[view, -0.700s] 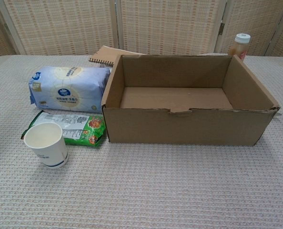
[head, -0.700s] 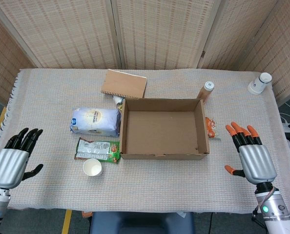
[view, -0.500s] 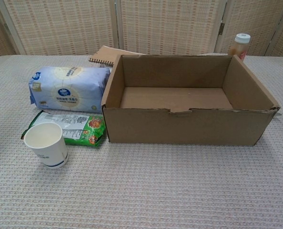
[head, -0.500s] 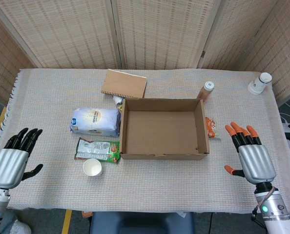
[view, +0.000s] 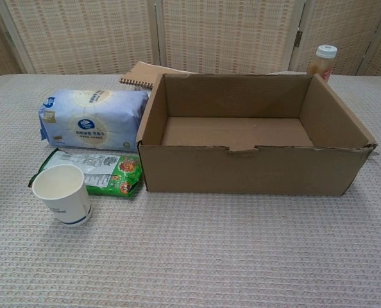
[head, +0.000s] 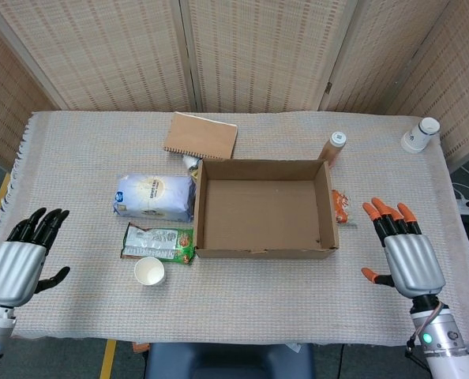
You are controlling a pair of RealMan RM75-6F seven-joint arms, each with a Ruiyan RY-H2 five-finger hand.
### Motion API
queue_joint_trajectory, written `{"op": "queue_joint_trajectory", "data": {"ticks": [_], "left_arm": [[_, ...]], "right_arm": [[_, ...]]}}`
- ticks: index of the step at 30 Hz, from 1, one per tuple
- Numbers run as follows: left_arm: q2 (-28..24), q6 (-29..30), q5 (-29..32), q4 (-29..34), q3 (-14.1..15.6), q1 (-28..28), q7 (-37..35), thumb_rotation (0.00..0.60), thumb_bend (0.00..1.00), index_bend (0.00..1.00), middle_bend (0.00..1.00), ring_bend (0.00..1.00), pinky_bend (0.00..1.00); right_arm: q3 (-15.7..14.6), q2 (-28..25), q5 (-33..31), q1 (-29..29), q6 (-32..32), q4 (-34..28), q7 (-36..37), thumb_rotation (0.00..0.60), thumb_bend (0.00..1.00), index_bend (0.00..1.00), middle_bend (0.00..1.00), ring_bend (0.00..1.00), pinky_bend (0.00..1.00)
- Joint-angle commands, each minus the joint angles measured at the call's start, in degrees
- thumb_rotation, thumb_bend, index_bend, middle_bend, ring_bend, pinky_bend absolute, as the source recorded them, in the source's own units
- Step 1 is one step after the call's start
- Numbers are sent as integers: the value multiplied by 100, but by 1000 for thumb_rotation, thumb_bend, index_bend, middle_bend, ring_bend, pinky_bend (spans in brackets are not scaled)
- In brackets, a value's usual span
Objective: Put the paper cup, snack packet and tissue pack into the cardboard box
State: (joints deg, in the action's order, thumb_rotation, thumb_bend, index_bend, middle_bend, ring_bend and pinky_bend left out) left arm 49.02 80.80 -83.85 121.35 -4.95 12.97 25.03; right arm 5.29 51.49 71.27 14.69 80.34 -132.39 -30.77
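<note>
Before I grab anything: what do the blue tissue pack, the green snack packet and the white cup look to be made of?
The blue-and-white tissue pack looks like soft plastic film: slight sheen, pillowy shape. The green snack packet looks like glossy, crinkled plastic wrap lying flat, part silvery or clear. The white cup looks like matte paper with a rolled rim and a blue band at its base; any inner coating cannot be told.

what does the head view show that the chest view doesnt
Only the head view shows the left hand and right hand, both open and holding nothing, plus an orange packet right of the cardboard box and a white bottle at the far right corner. Only the chest view shows the box's near wall face-on. Both show the box empty, the paper cup, snack packet, notebook and brown bottle.
</note>
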Motion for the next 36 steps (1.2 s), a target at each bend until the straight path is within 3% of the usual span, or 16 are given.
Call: {"op": "queue_joint_trajectory", "data": {"ticks": [1, 10, 19, 27, 36], "left_arm": [[-52, -109, -4, 90, 30, 32, -105, 600, 189, 0, 69, 36, 192], [49, -289, -314, 309, 253, 28, 174, 600, 191, 0, 70, 36, 197], [689, -1032, -475, 319, 619, 207, 816, 600, 190, 0, 70, 36, 198], [1301, -1438, 99, 107, 392, 562, 1276, 600, 190, 0, 71, 36, 209], [1839, -1780, 1158, -126, 142, 1010, 1615, 600, 191, 0, 72, 36, 212]], "right_arm": [[1, 0, -34, 18, -37, 23, 0, 600, 73, 56, 0, 0, 0], [-24, -4, -4, 27, -80, 37, 18, 600, 73, 55, 0, 0, 0], [-34, -7, 44, 10, -48, 1, 3, 600, 74, 55, 0, 0, 0], [-11, -37, 11, 17, -52, 9, 39, 600, 73, 55, 0, 0, 0], [3, -40, -38, 28, -60, 30, 56, 600, 73, 55, 0, 0, 0]]}}
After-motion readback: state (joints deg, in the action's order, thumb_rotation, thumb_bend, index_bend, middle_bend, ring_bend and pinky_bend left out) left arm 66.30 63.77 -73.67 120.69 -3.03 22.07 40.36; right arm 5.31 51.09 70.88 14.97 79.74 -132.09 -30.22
